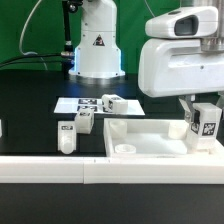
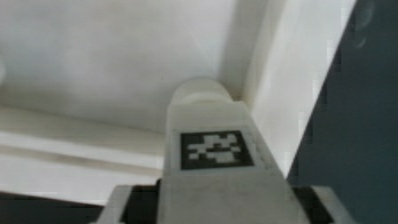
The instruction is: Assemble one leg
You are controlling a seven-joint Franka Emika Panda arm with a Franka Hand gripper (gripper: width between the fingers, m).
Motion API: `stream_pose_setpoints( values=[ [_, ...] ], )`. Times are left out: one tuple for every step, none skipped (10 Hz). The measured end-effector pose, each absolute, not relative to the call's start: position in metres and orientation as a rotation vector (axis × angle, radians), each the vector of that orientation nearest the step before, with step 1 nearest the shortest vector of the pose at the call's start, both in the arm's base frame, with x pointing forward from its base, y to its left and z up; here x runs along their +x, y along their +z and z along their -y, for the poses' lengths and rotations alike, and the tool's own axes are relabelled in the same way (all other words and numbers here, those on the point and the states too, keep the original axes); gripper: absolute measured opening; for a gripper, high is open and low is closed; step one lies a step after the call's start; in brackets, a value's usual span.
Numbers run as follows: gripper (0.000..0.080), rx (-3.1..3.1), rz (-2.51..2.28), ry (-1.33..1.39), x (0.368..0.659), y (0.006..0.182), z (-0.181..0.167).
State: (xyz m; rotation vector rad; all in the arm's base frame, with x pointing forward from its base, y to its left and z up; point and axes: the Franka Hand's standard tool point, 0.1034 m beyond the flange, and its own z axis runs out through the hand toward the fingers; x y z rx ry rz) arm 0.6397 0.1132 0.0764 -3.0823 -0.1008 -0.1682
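leg (image 1: 205, 123) with marker tag (image 2: 215, 148), clamped between the fingers (image 2: 132, 206), over white tray-like part (image 1: 140, 141)

Four legs (image 1: 112, 100) (image 1: 85, 122) (image 1: 67, 137) (image 1: 203, 122) — one large white tray part (image 1: 150, 152) — one marker board (image 1: 68, 104).

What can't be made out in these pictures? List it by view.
- Exterior view: whether the leg touches the large white part; too small.
- The object at the exterior view's left edge; cut off.
- Wrist view: the gripper; mostly cut off by the frame.
- Wrist view: the leg's near end; cut off by the frame.
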Motion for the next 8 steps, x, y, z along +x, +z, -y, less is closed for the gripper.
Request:
stream_pose_setpoints(
  values=[
    [0.0288,-3.075,-0.152,-0.184,0.6379,0.0763,-0.1128],
    [0.0288,-3.054,-0.372,-0.179,0.6377,0.0762,-0.1127],
    [0.0288,-2.99,-0.687,-0.169,0.6377,0.0758,-0.112],
    [0.0288,-2.881,-0.977,-0.144,0.6378,0.075,-0.1106],
    [0.0288,-2.796,-1.14,-0.111,0.6383,0.0747,-0.11],
    [0.0288,-2.679,-1.345,-0.084,0.6381,0.0743,-0.1096],
    [0.0288,-2.626,-1.437,-0.071,0.6375,0.0742,-0.1103],
    [0.0288,-2.644,-1.441,-0.076,0.6356,0.074,-0.1149]
  ],
)
